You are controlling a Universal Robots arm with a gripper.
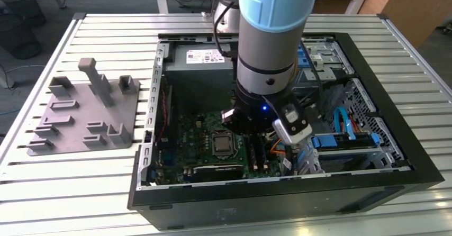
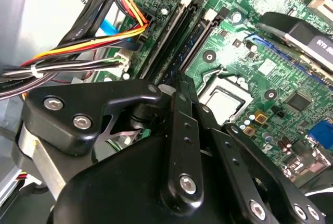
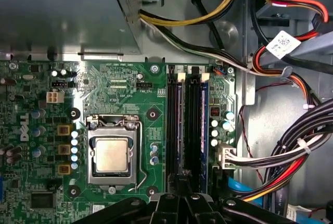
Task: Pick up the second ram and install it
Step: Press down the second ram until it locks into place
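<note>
Gripper point(image 2: 179, 86) sits low inside the PC case point(image 1: 367, 193), right over the mem slots point(image 3: 188, 125) beside the CPU point(image 3: 111, 156). Fingers look nearly closed, tips pinched together over the slot line; can't tell for sure whether they clamp the ram point(image 2: 183, 52) or just press its top edge. Ram is standing in a slot, thin dark board w/ blue-green edge showing betw the black slot rails in both wrist views. It runs straight away from the tips toward the white end latches point(image 3: 181, 76). Judgement: insertion/seating stage, stick is already in the slot, not on the grey fixture plate point(image 1: 71, 125) on the table. To do it well: keep stick vertical and lined w/ slot, push evenly along the length so both ends drop together, watch that latches close. Risk: cable bundle point(image 2: 78, 62) runs close by the slots, and skewed force could bend the board point(image 3: 119, 86).
</note>
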